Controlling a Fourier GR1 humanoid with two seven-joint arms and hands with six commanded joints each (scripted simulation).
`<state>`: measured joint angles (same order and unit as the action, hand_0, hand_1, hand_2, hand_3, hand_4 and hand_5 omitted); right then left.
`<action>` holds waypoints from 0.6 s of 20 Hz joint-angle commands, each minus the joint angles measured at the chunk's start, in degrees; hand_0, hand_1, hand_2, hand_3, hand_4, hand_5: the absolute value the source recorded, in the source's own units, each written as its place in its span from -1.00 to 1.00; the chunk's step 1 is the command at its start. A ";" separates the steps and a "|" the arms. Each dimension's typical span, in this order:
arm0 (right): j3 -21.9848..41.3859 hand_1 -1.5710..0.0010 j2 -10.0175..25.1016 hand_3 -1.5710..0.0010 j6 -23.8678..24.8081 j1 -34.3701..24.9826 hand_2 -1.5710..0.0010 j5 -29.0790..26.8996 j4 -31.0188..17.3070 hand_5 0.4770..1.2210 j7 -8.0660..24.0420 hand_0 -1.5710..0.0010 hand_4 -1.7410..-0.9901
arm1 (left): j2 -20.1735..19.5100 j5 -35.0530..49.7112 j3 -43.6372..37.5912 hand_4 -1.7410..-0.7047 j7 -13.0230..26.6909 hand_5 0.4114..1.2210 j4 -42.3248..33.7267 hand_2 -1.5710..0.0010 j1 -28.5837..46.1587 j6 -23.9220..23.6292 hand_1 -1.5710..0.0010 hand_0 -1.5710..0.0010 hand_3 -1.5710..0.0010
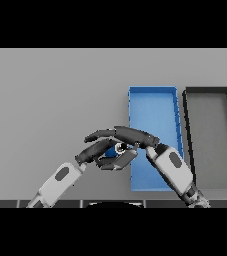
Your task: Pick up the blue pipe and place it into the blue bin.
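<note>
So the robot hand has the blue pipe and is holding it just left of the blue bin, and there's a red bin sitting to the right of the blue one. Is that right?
Not quite: the bin to the right of the blue bin is black, not red. The head view shows this. As for the rest, the left robot hand is at the blue pipe, just left of the blue bin, but its grip on the pipe is unclear.

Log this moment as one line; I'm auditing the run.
stage: grasp | right hand: open around blue pipe | left hand: at pipe, grip unclear | blue bin: empty
</note>
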<state>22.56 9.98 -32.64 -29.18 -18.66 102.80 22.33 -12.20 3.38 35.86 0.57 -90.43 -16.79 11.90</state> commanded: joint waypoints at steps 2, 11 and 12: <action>0.62 0.11 -0.51 0.19 -1.11 -0.90 0.06 0.33 -1.04 -0.88 -0.63 0.09 -0.17 | -0.81 -1.62 0.69 -0.50 4.37 1.00 -0.70 0.13 0.28 0.74 0.10 -0.04 0.16; 4.43 -0.85 2.56 -0.80 1.77 -2.08 -0.86 -3.61 -2.03 0.57 -10.85 -0.85 -0.22 | 4.96 -0.03 -4.18 -0.93 2.74 1.00 -0.36 -0.72 2.91 1.69 -0.82 -0.83 -0.79; 5.20 -0.88 2.96 -0.84 2.48 -2.92 -0.89 -3.74 -2.13 0.65 -10.91 -0.88 -0.24 | 5.34 0.19 -4.42 -0.95 3.03 1.00 -0.62 -0.75 3.12 1.86 -0.85 -0.86 -0.83</action>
<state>27.71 12.93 -30.11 -32.17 -22.62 100.71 10.87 -6.88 3.58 31.46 3.85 -91.00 -13.61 13.88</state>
